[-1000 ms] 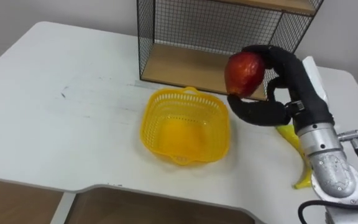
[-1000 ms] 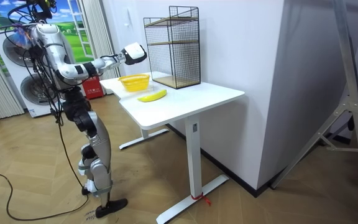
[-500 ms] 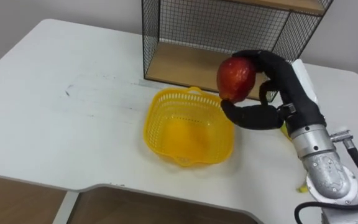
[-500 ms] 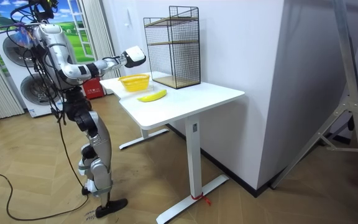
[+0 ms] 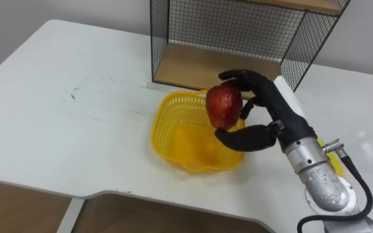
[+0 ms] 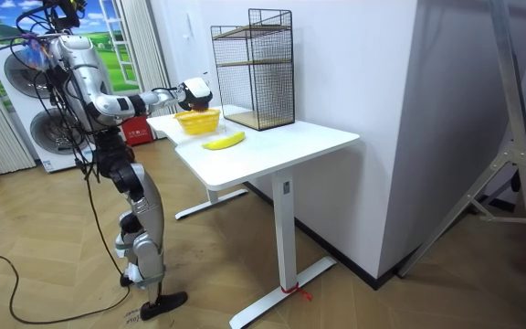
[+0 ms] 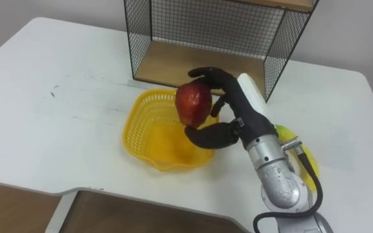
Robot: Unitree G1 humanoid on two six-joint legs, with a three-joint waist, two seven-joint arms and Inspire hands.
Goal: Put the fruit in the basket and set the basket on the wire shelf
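On the white table [image 5: 63,129], with the wire shelf [image 5: 193,26] just beyond the fingertips, the yellow basket [image 5: 173,126] sits below and left of the robot's right hand [image 5: 267,107]. Its curled fingers and thumb clasp a red fruit [image 5: 223,107], seemingly above the right part of the hollow, close to the rim nearest the palm. Released here, the fruit could strike that rim, tip the light basket or roll away, while a banana [image 7: 290,134] lies beside the wrist, not yet collected.

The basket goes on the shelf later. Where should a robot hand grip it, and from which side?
Probably the right rim of the yellow basket, from above: it sits upright and open-topped, so fingers can hook over the thin wall, and the right robot hand hovers there holding the red apple.
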